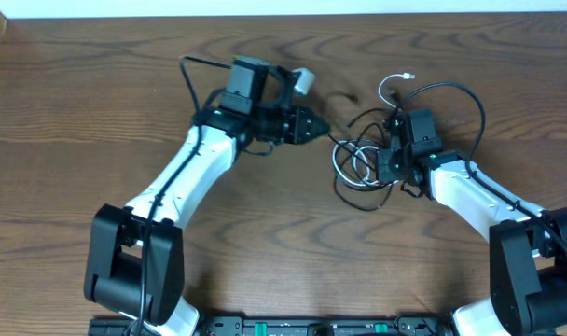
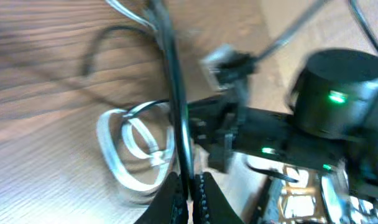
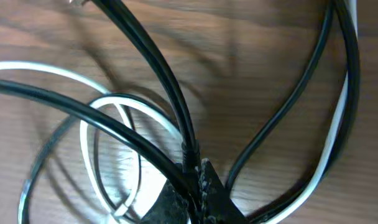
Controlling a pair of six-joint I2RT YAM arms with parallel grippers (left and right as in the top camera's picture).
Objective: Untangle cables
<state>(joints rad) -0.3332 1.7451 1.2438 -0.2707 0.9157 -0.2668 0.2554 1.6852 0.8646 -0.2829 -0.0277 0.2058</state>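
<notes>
Pinching the black cable [image 3: 148, 65] from two sides of the tangle: left gripper [image 2: 189, 199] closed down to a cable-wide slit on a black strand rising straight up from between its fingers, right gripper [image 3: 196, 174] clamped tight on black strands fanning out above its fingertips. Judging this to be the pulling-apart step, well short of done, with the white cable [image 3: 27, 67] lying in loops just up and left of the right fingers, weaving among the black loops there, and showing again as a flat coil just left of the left fingers on the wooden table [image 1: 78, 112]. Calling next, most likely, for drawing the two grips slowly apart while watching whether the black loops are sliding free of the white loops or cinching them tighter; possibly needing a fresh grip on the white cable instead. Struggling to make out which strand is crossing over which, the left wrist view being blurred and the overhead tangle being small. Failing to tell whether both grippers are holding one and the same cord, and losing the finger bases below the bottom edge of both wrist views.
</notes>
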